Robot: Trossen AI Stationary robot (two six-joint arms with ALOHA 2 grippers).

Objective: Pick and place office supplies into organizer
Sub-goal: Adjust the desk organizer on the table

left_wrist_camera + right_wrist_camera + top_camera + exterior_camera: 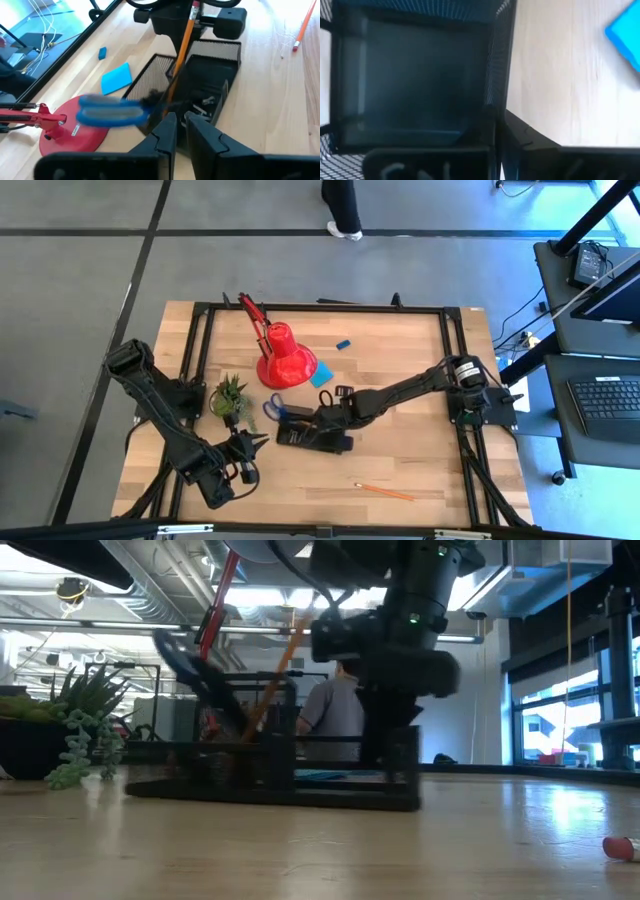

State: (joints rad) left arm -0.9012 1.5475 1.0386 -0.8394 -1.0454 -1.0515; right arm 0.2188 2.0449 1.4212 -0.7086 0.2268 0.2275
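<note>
Sitting at the lower centre of the high view, the organizer [300, 435] is a black mesh tray on the table [420, 470], just below the red lamp [284, 356]. The scissors [112, 110] lie with blue handles over the organizer's edge nearest the lamp base, blades pointing into the tray. A pencil [181, 47] stands tilted in the organizer, its upper end at the right end effector [328, 425], which hangs directly over the tray; the fingers appear pressed together in the right wrist view, but whether they grip the pencil cannot be told. Small binder clips [207, 101] lie inside one compartment.

A second pencil [384, 491] lies alone on the table at the lower right of the high view, well apart from the organizer. The note pad [321, 377] lies just right of the lamp base, and the eraser [343, 343] sits further up, near the table's far edge.

The left end effector [250, 445] waits at the lower left, beside the plant [229, 395], fingers clenched on nothing.
</note>
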